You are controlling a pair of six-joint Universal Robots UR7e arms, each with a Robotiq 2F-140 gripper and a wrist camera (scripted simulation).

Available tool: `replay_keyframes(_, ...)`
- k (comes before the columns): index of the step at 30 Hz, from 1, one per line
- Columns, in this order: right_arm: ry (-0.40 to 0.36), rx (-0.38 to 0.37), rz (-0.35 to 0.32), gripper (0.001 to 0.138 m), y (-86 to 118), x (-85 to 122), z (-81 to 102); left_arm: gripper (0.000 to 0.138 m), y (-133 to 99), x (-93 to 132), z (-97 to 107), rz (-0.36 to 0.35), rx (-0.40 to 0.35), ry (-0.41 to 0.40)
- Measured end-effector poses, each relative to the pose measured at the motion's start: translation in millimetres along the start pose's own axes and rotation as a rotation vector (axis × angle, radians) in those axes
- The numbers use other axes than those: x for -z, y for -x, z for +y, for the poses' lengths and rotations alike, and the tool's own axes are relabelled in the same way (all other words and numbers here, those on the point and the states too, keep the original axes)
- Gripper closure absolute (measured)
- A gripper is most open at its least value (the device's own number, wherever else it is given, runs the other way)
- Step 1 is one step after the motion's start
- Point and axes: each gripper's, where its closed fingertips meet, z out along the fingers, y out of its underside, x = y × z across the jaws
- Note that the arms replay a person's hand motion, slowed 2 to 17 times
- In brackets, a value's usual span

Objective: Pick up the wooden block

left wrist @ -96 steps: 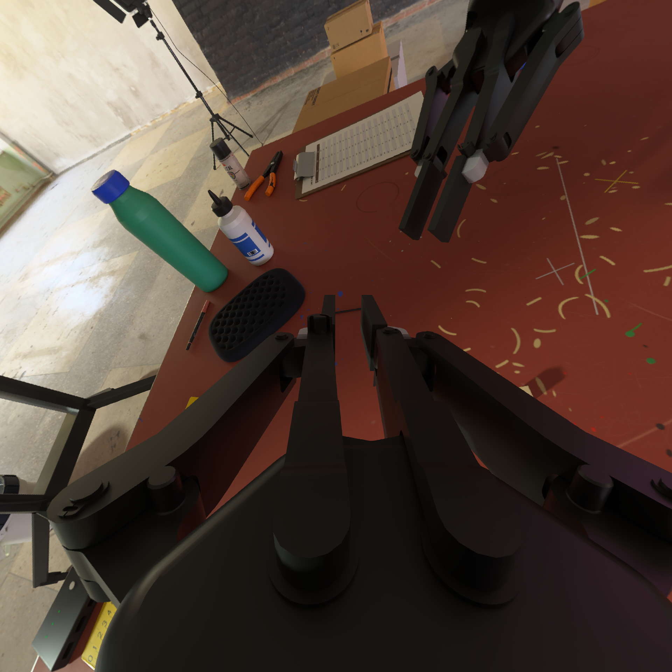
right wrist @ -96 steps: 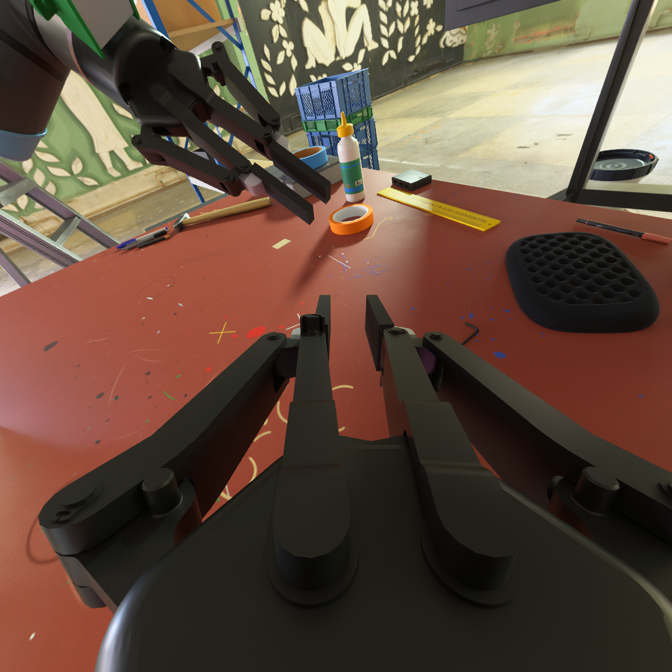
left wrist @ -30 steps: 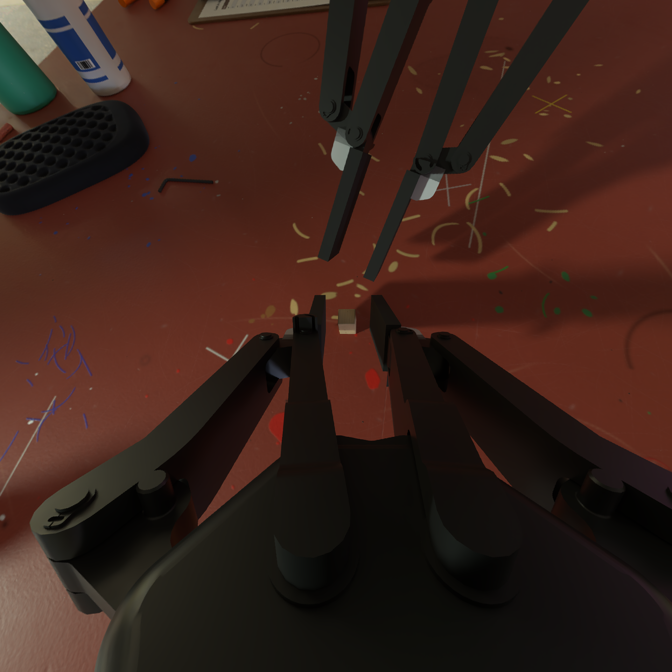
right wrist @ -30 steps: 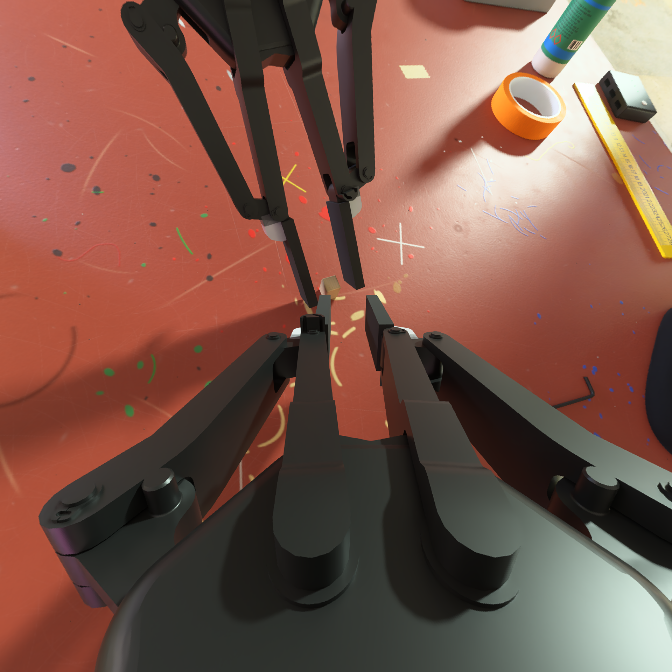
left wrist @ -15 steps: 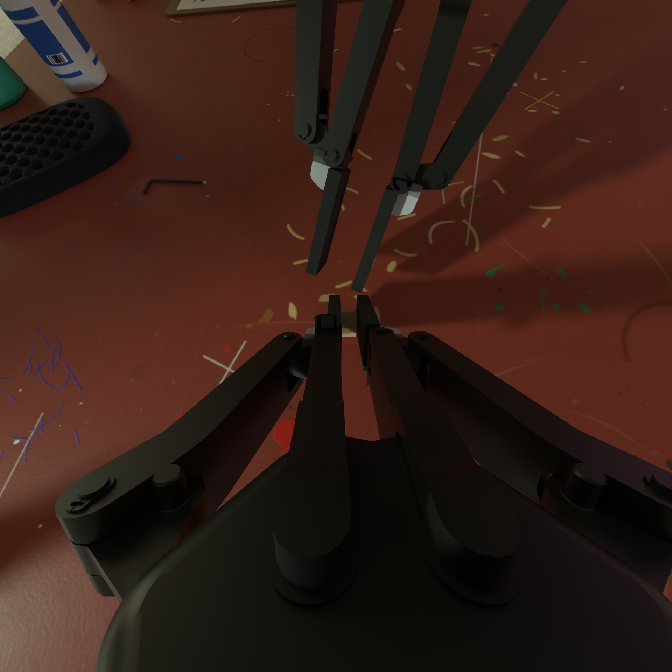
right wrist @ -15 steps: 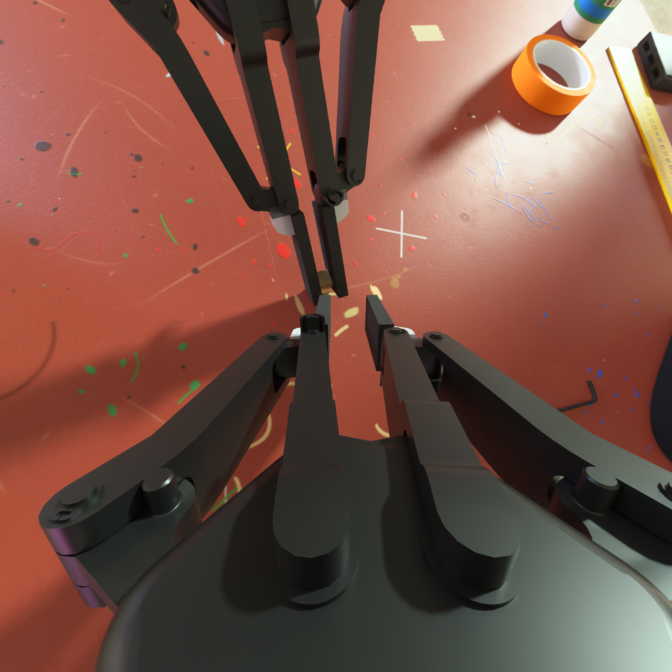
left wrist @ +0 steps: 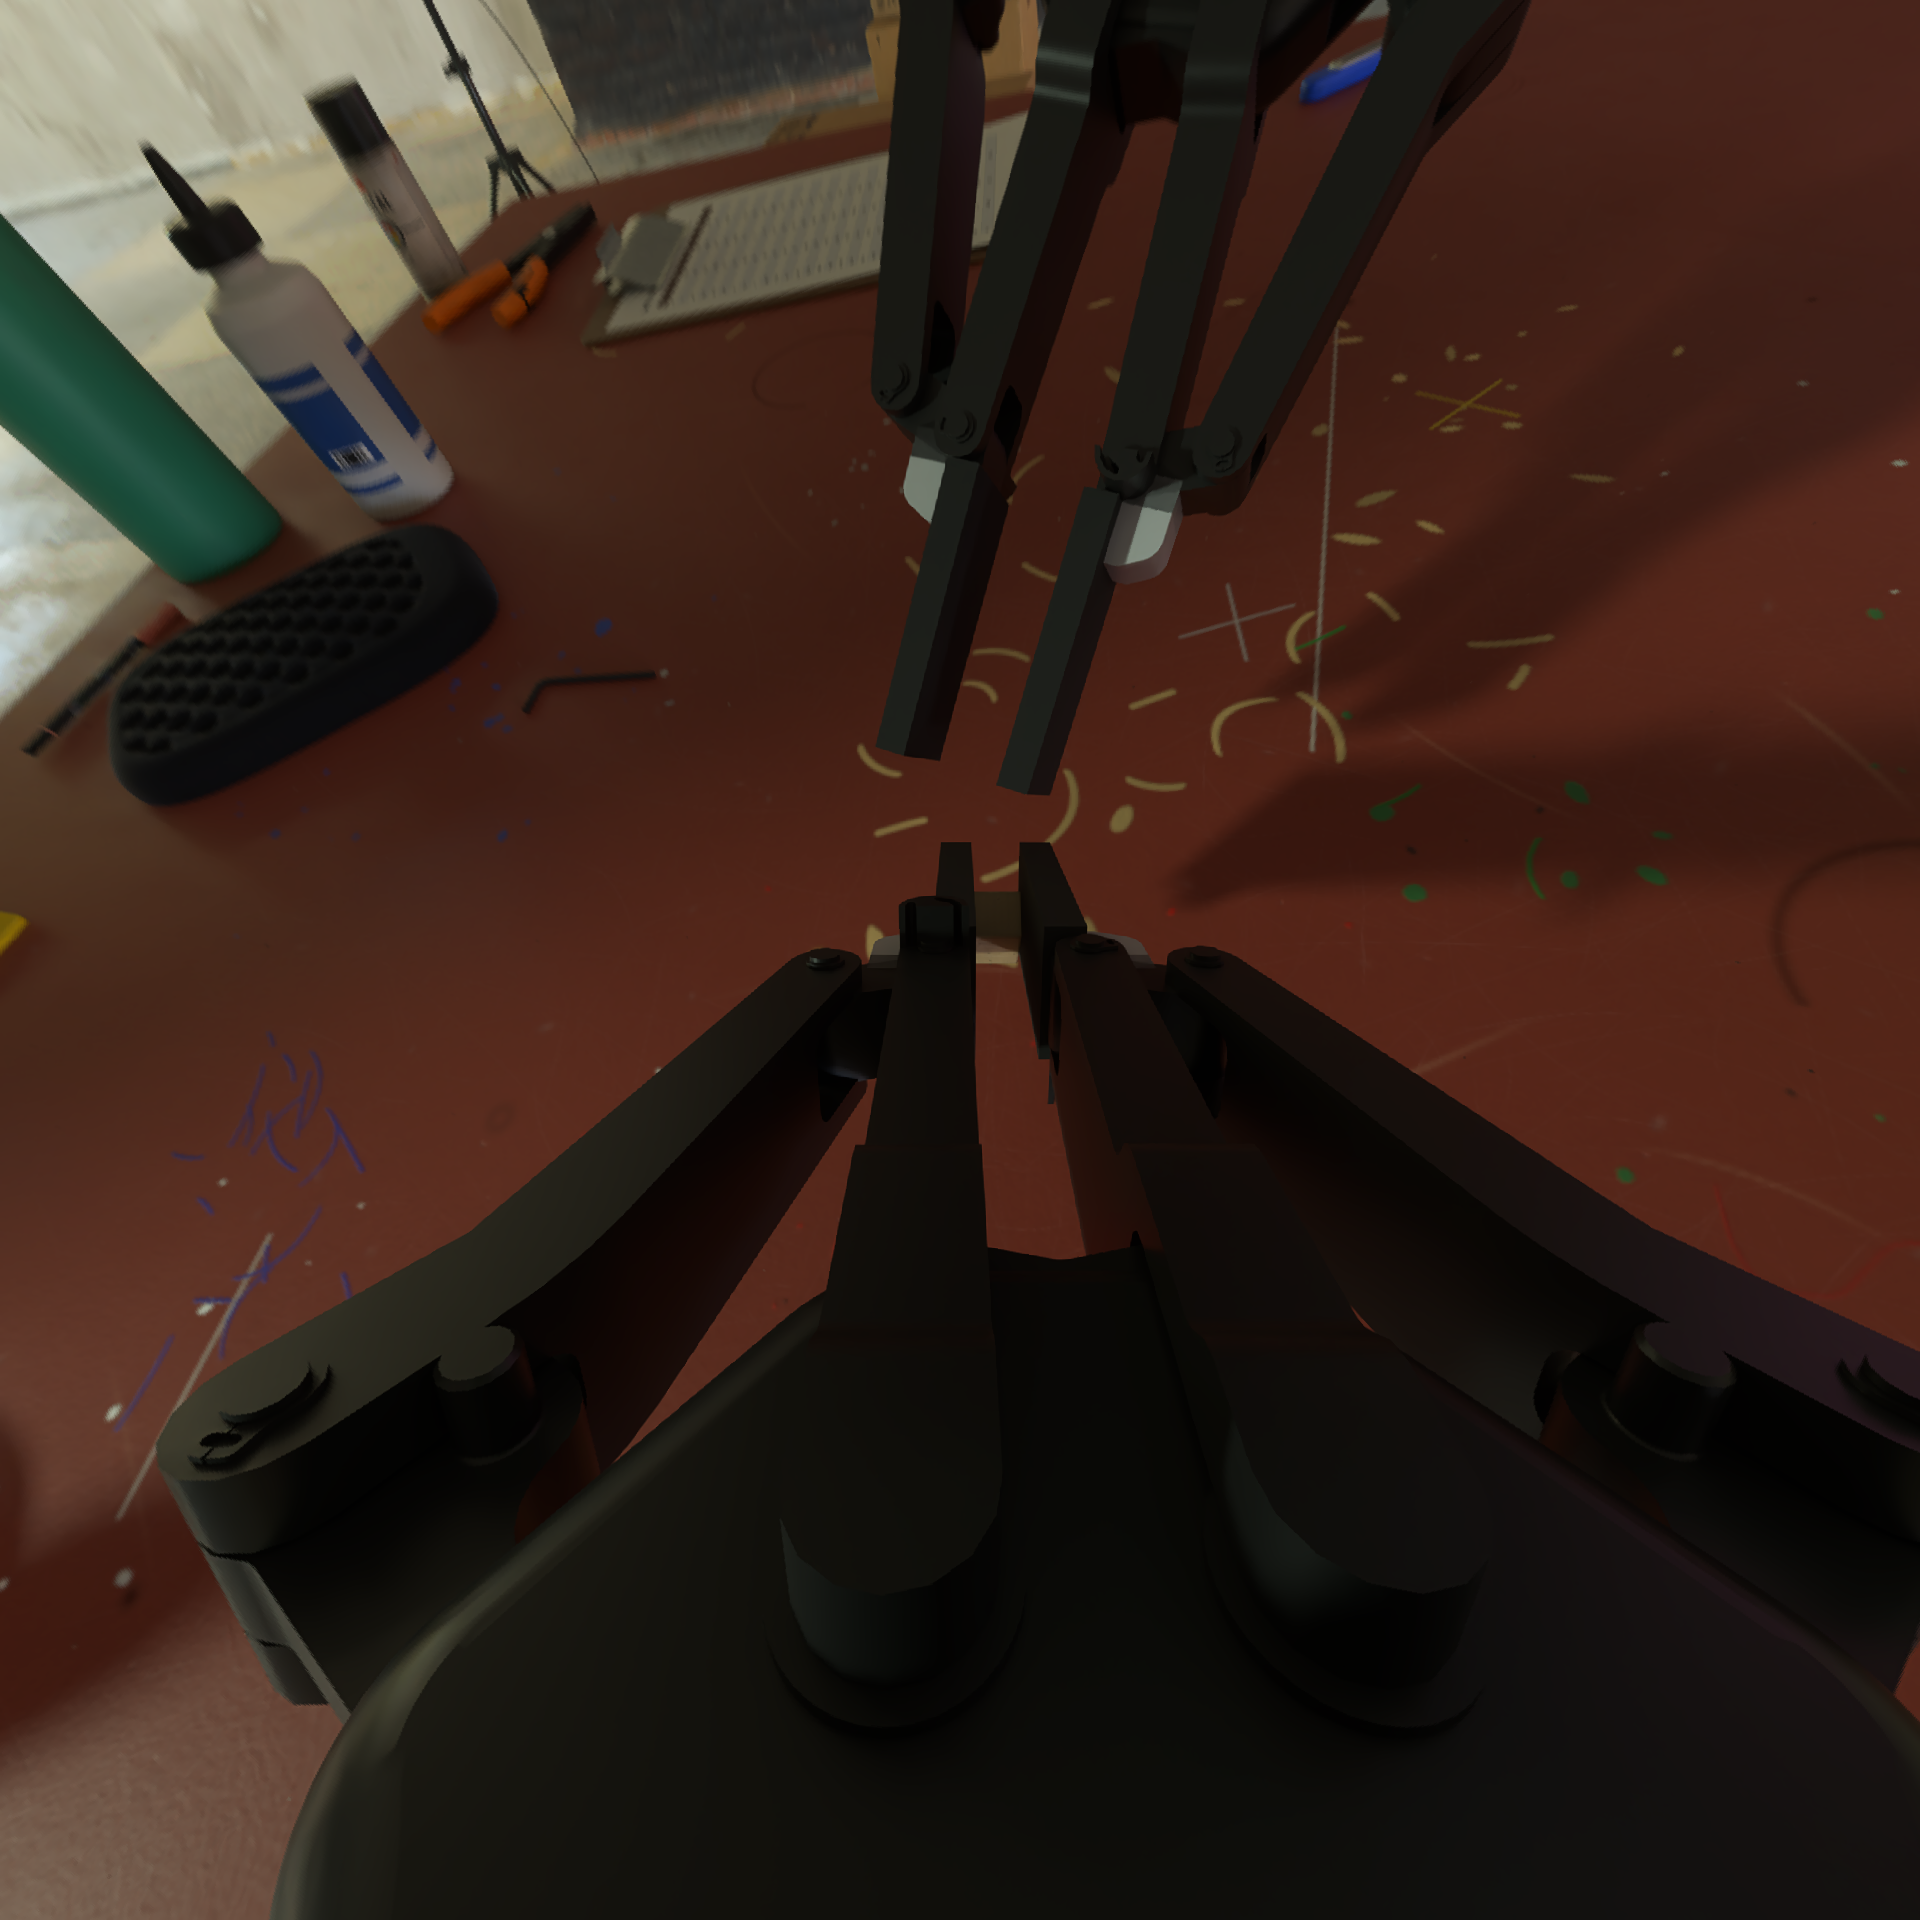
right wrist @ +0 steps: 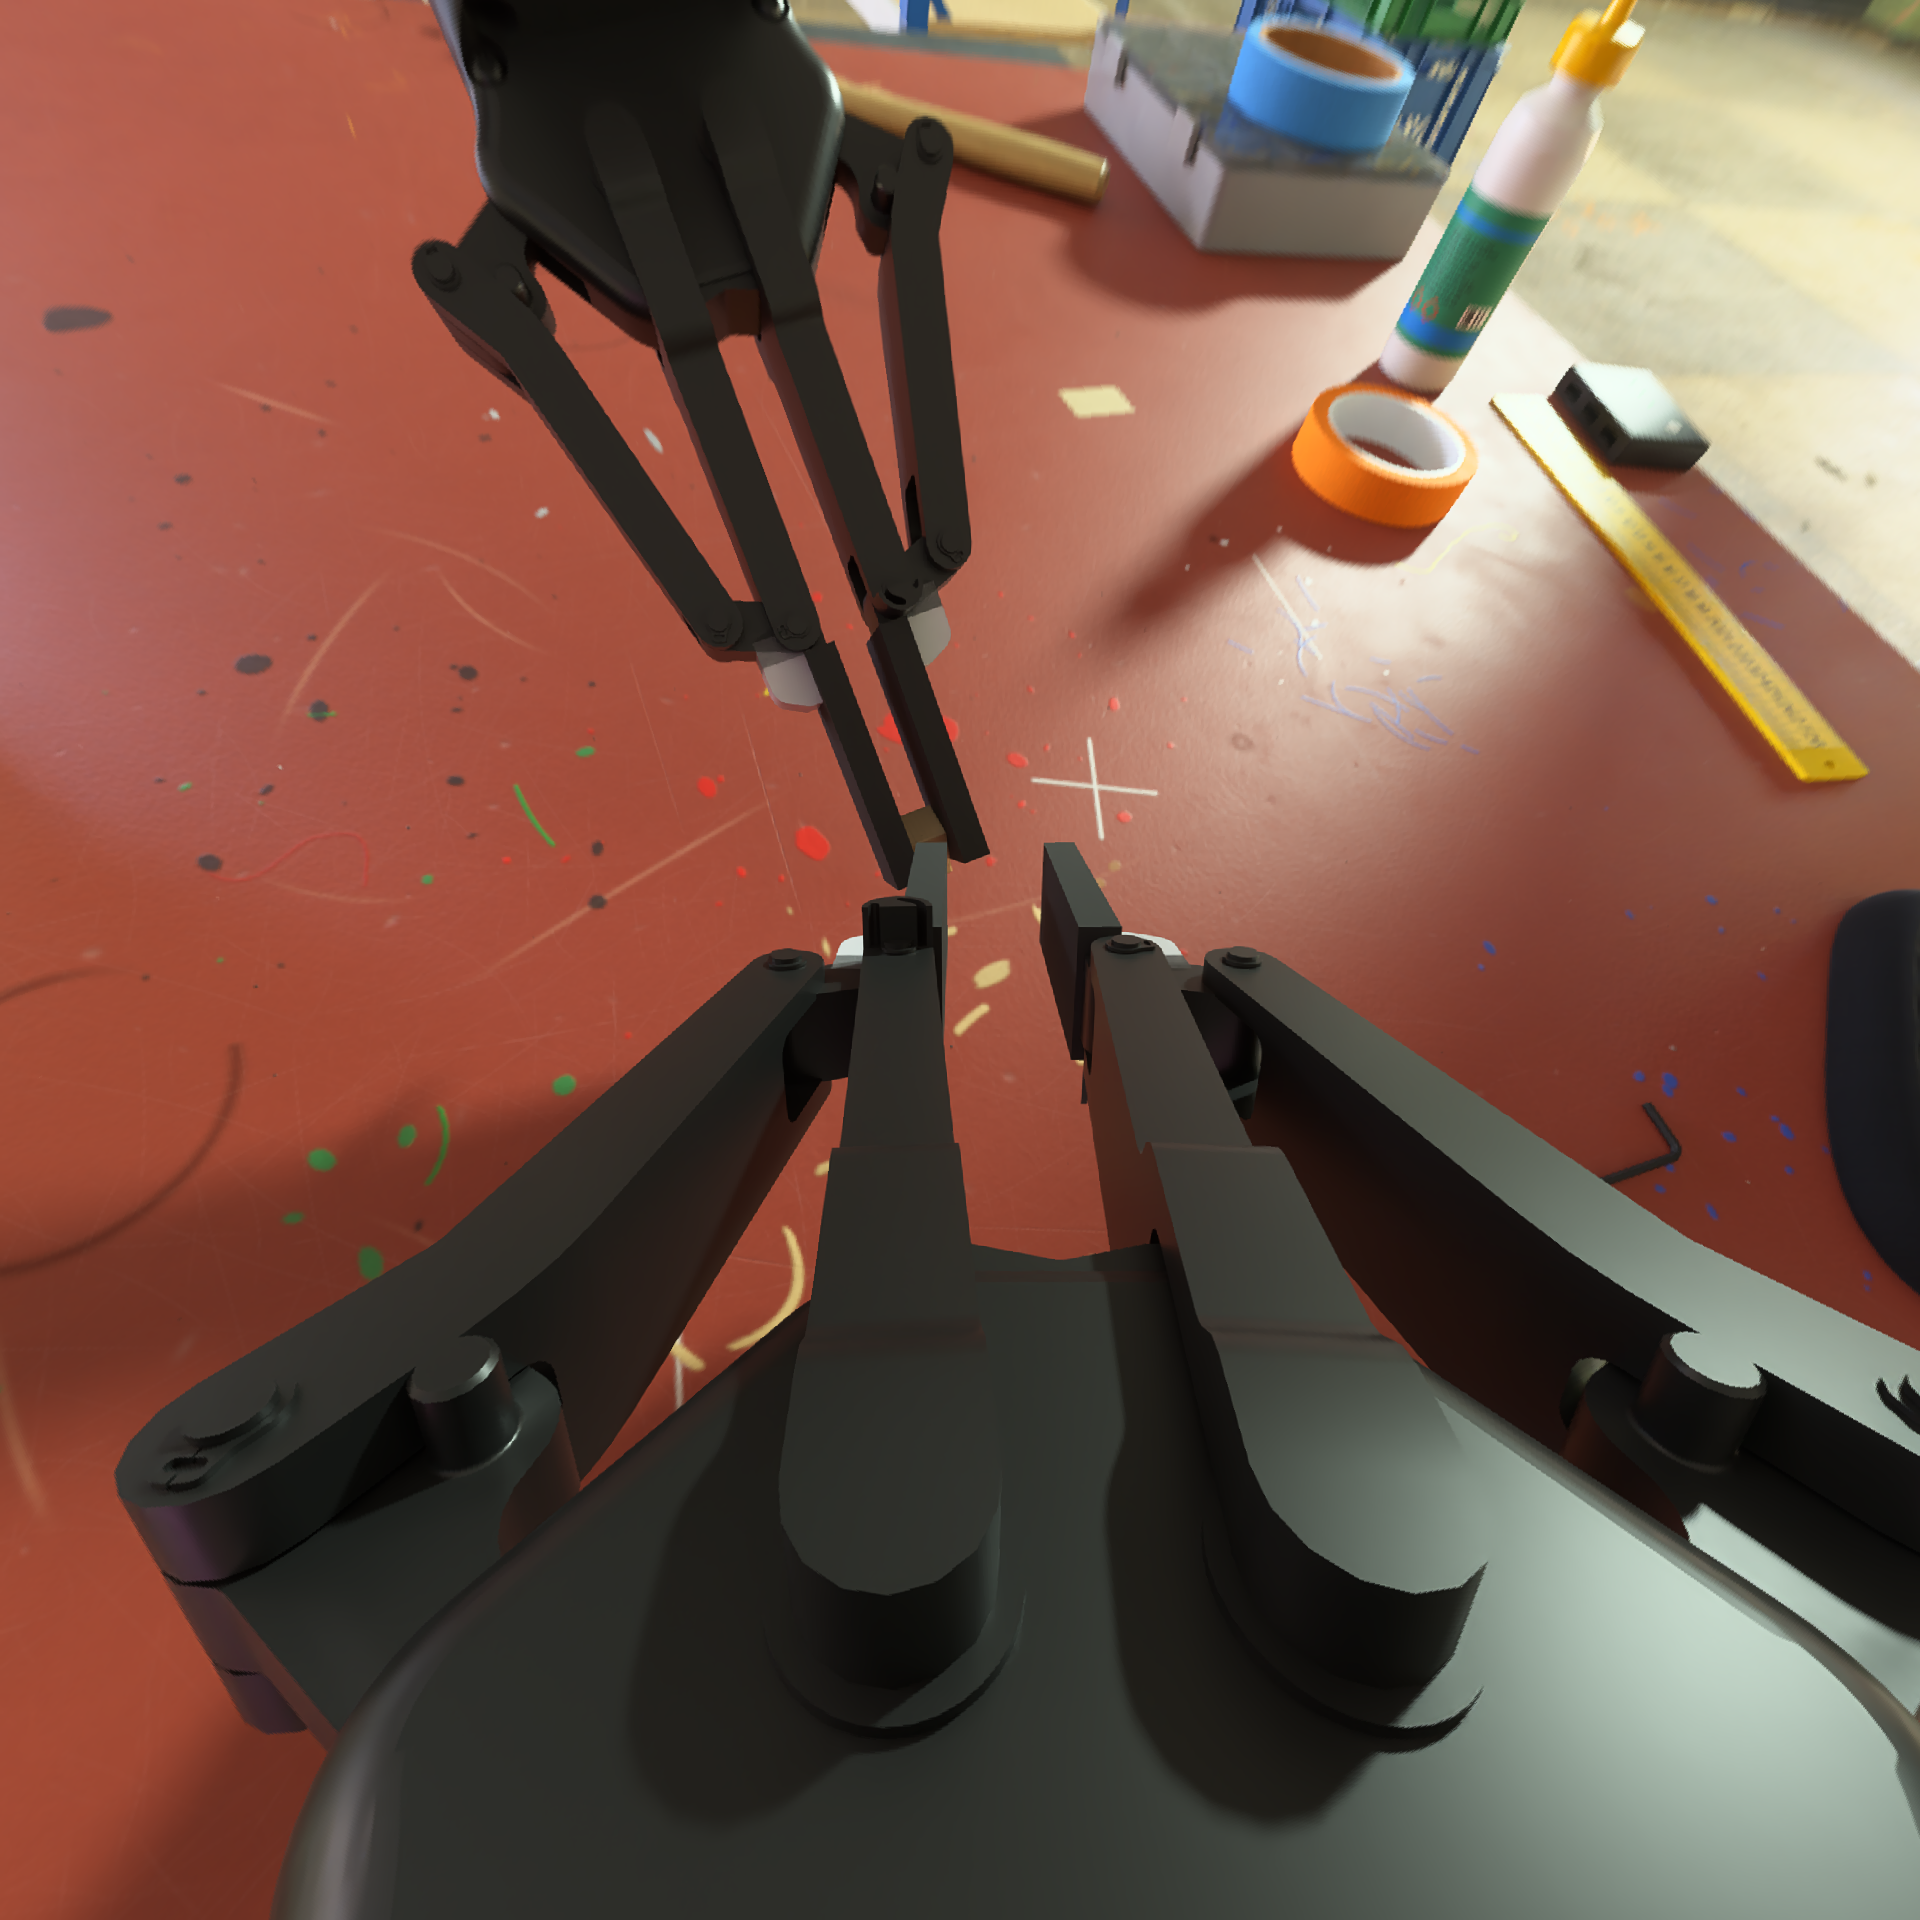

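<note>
The wooden block (left wrist: 997,920) is a small tan cube held between the fingers of my left gripper (left wrist: 997,862), which is shut on it. In the right wrist view the left gripper (right wrist: 930,857) reaches down from the top, with the block (right wrist: 920,826) pinched near its tips, just over the red table (right wrist: 416,623). My right gripper (right wrist: 997,868) is open and empty, its tips right next to the left gripper's tips. It also shows in the left wrist view (left wrist: 971,764), just beyond the block.
In the left wrist view, a green bottle (left wrist: 104,416), white glue bottle (left wrist: 322,395), black perforated pad (left wrist: 301,665), hex key (left wrist: 592,686) and clipboard (left wrist: 790,239). In the right wrist view, orange tape (right wrist: 1382,452), yellow ruler (right wrist: 1683,603), small black box (right wrist: 1626,426) and grey box (right wrist: 1278,177).
My left gripper closed on the block, which stood free between its fingers a second ago. Since then both wrist views have tilted up and show more of the table's far parts.
</note>
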Motion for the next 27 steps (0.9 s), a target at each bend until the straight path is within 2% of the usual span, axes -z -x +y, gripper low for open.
replay_keyframes(9,-0.217,0.021,0.046,0.122,6,20,-21.2,0.126,-2,21,-23,-0.040,-0.123,-0.148)
replay_keyframes(14,-0.307,0.022,0.048,0.127,12,30,-29.6,0.126,-6,30,-33,-0.047,-0.192,-0.220)
replay_keyframes(20,-0.374,0.016,0.048,0.130,18,38,-36.4,0.126,-10,40,-42,-0.038,-0.235,-0.297)
replay_keyframes(27,-0.388,0.014,0.030,0.129,24,40,-37.7,0.126,-13,48,-49,-0.004,-0.224,-0.364)
